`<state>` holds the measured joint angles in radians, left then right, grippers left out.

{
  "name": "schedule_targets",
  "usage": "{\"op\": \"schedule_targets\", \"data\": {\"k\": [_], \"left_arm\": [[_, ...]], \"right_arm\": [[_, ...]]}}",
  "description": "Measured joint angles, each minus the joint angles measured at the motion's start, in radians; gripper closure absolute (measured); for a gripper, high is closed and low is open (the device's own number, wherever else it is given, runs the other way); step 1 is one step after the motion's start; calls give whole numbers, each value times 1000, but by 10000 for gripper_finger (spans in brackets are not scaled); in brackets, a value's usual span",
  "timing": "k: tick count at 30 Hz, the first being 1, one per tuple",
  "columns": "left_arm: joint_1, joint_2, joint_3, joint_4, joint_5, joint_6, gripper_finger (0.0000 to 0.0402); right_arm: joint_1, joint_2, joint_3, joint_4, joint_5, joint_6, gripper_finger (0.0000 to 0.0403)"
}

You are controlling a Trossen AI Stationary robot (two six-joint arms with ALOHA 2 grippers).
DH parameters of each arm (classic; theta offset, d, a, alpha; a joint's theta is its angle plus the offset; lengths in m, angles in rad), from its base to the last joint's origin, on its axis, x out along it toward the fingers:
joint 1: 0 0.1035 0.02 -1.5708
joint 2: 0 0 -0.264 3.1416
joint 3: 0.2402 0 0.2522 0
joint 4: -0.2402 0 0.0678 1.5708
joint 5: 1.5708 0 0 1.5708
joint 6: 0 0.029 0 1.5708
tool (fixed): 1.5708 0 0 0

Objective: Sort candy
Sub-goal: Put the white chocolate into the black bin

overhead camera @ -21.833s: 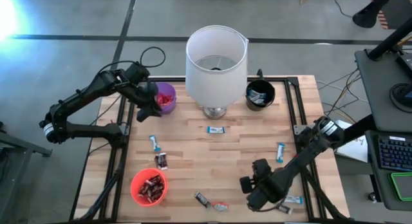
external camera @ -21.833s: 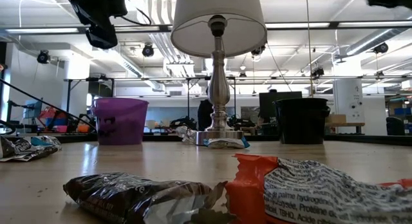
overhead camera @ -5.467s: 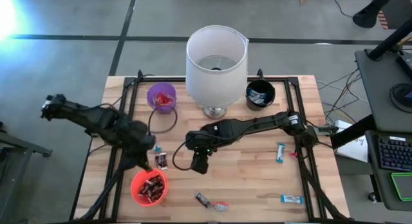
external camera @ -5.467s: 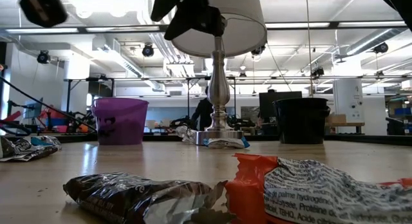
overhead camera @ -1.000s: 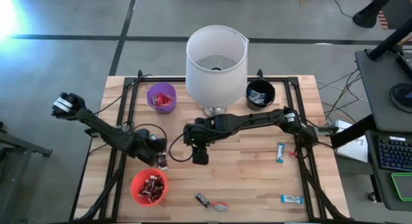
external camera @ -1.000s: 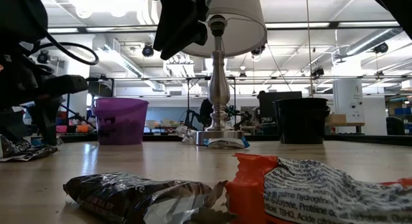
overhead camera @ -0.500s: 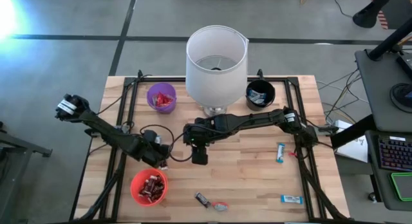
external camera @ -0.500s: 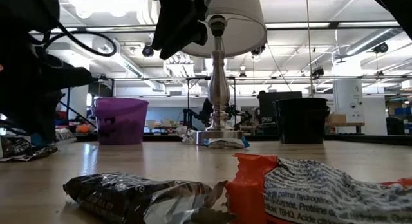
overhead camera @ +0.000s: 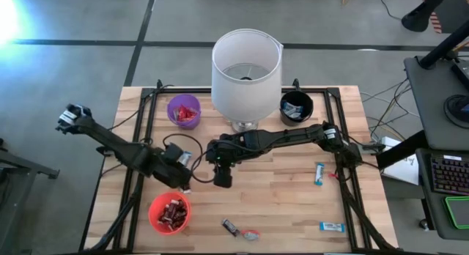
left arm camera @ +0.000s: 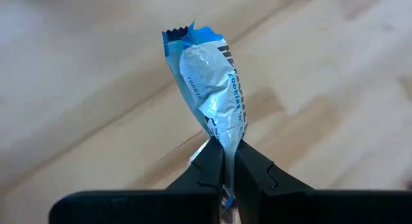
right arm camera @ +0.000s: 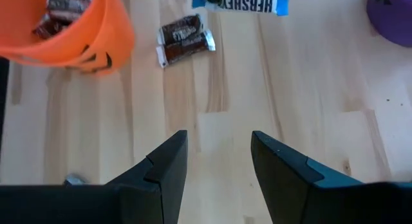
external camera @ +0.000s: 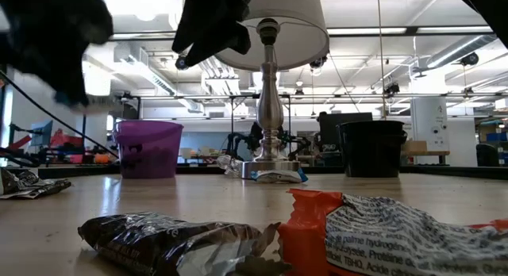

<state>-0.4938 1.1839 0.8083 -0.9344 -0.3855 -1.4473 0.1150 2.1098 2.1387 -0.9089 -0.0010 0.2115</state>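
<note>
Pinching crinkled blue-and-white candy wrapper (left arm camera: 209,95), left gripper (left arm camera: 223,165) jaws closed

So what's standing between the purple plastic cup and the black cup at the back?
A silver-stemmed lamp with a white shade, plain in the low view.

The left gripper (left arm camera: 224,161) has closed its fingers on a blue-and-white candy (left arm camera: 211,89), lifting it.
</note>
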Motion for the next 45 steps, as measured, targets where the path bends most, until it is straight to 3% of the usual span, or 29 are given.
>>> {"op": "schedule_targets", "data": {"k": [8,13,20,27,33,45], "left_arm": [[-1,-62,215,-202,-13,305,400],[-1,-106,273,-215,-27,448,400],[-1,-155,276,-212,-63,571,400],[-2,-209,278,-182,-104,706,400],[-2,-244,278,-73,-103,865,400],[-2,-277,278,-51,-103,972,400]], "right_arm": [[11,-3,0,57,-1,-1,241],[15,-9,28,157,-6,-10,241],[13,-10,63,304,0,-24,241],[9,-5,63,374,10,81,241],[5,6,63,405,160,180,241],[2,6,63,428,209,226,241]]}}
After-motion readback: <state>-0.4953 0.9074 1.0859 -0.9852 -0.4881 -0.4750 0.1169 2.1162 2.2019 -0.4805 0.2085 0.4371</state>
